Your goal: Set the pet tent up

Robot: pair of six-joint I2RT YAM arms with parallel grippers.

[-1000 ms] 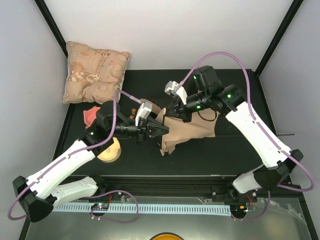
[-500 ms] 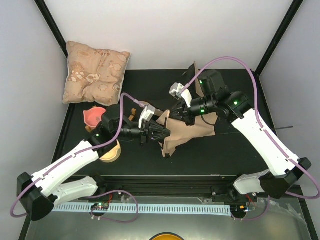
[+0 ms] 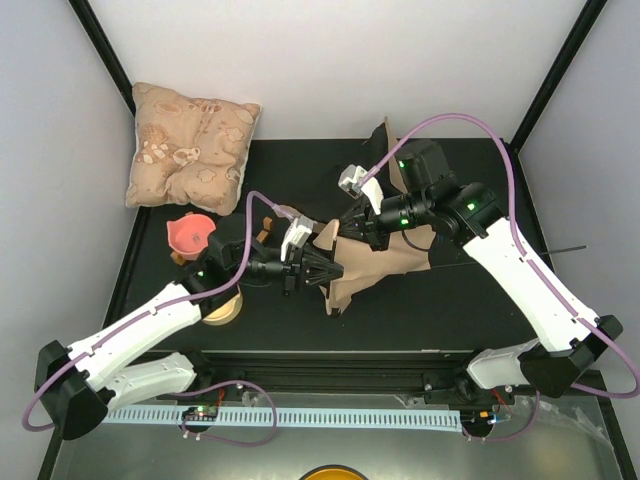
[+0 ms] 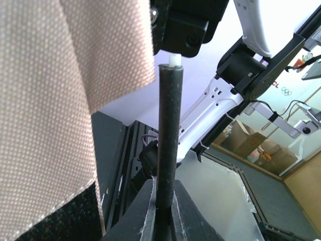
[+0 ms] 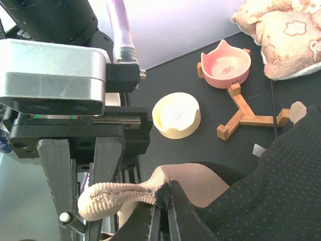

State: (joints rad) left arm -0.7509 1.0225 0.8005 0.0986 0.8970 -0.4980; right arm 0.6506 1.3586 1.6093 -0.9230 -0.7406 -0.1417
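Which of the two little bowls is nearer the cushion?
The pink bowl with cat-ear points on its rim; the plain cream bowl lies farther from the cushion.

Some legible text and markings

Lying far left on the black tabletop (image 3: 420,320): puffy beige patterned cushion (image 3: 192,143). Sitting nearer, along the left: pink cat-eared bowl (image 5: 225,65), round cream bowl (image 5: 176,115), three-armed wooden stand (image 5: 246,116).

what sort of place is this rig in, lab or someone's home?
Likely a lab test cell: a black table boxed in by plain white walls and black frame struts, with cardboard boxes beyond.
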